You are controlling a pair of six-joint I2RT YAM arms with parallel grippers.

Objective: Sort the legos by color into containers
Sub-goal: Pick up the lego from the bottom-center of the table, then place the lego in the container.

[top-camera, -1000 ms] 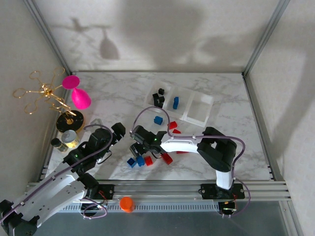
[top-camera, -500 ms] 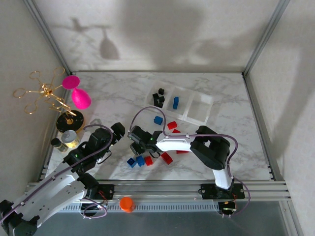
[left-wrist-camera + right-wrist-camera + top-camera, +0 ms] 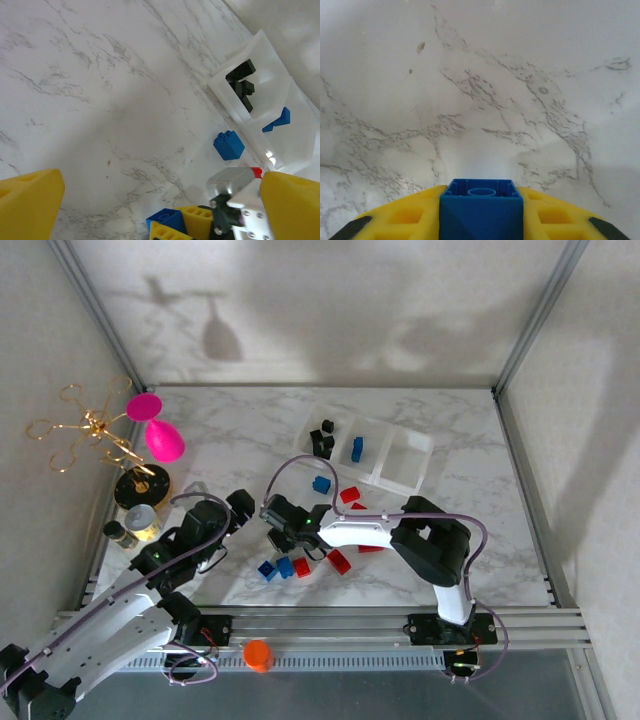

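My right gripper (image 3: 481,216) is shut on a blue lego (image 3: 481,207) just above the marble table (image 3: 230,440), seen from above as the right gripper (image 3: 280,532) left of centre. The held lego (image 3: 167,219) also sits between yellow fingers (image 3: 232,212) in the left wrist view. Two blue legos (image 3: 276,568) and red legos (image 3: 339,561) lie close by; another blue lego (image 3: 321,483) is farther back. The white tray (image 3: 418,445) holds black legos (image 3: 322,438) in its left compartment and a blue one (image 3: 357,448) in the middle. My left gripper (image 3: 232,530) is open and empty.
A gold wire stand (image 3: 95,430) with a pink goblet (image 3: 160,435) rises from a round black-and-gold base (image 3: 140,488) at the left edge, with a small jar (image 3: 145,522) beside it. An orange knob (image 3: 258,653) sits on the near rail.
The right gripper's jaws have closed onto the blue lego and the gripper has shifted slightly back. The left arm has not moved.
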